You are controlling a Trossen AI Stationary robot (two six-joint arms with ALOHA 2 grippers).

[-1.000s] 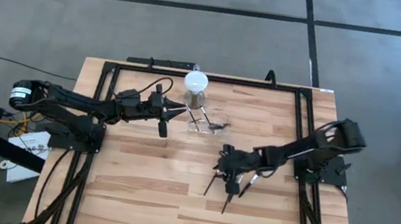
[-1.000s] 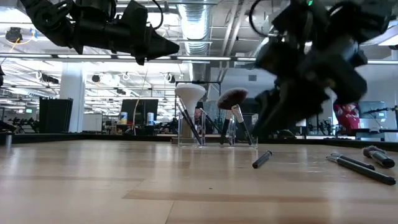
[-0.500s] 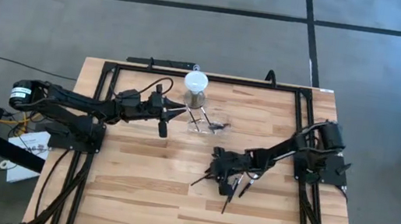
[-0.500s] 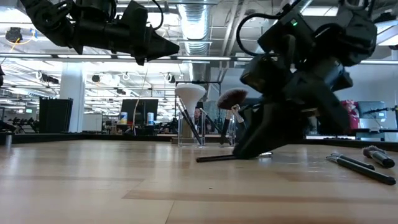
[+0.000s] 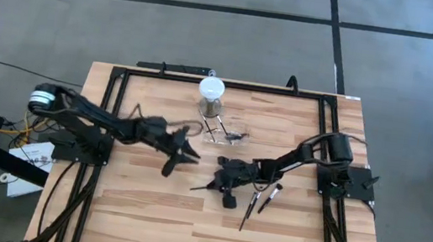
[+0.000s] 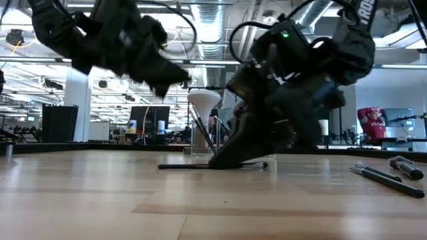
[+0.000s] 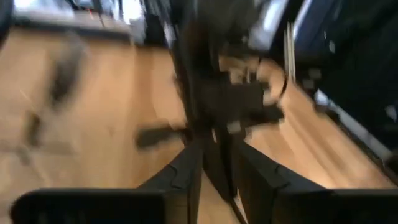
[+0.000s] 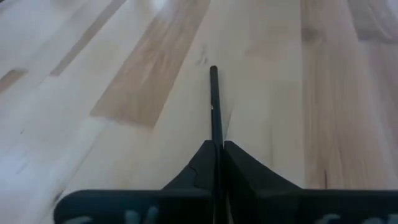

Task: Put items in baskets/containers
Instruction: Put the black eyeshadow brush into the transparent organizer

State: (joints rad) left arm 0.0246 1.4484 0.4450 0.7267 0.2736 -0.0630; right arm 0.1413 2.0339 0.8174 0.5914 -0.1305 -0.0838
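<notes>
Wooden counter (image 5: 144, 213), framed by dark rails, carrying everything below. Left arm reaching in from the left edge toward the middle, its left hand (image 5: 188, 151) above the boards just in front of the container, fingers (image 7: 186, 177) a little apart with nothing visibly between them. Right arm stretching from the right edge to the centre, its right hand (image 5: 221, 181) down at the surface, fingers (image 8: 202, 165) pressed together on the end of a slim dark-handled brush (image 8: 215, 106) that lies level and juts out ahead of them, low over the boards and toward the left arm. Clear plastic container (image 5: 228, 131) near the far middle of the counter, almost colourless, with a few brushes (image 5: 217, 127) leaning inside it; seen from table height, the white top of a cylinder behind it rising above the rim. Grey cylinder with a white round top (image 5: 212, 89) just behind the container. Two more loose brushes (image 5: 260, 200) lying on the wood just to the right of the right hand, close together and roughly parallel, well apart from the container.
</notes>
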